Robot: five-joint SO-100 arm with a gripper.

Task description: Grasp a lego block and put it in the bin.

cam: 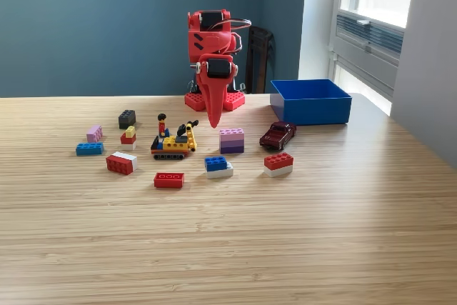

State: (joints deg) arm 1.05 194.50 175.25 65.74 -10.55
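Observation:
In the exterior view, the red arm stands at the back middle of the table. Its gripper points down at a slant and hangs just above the wood, holding nothing; the jaws look closed together. Just right of its tip sits a pink and purple lego block. Other blocks lie in front: blue on white, red on white, flat red, red and white, blue, pink, black, and a small yellow and red stack. The bright blue bin stands at the back right.
A yellow toy vehicle with a small figure sits left of the gripper tip. A dark red toy car rests in front of the bin. The table's right edge runs near the bin, beside a window wall.

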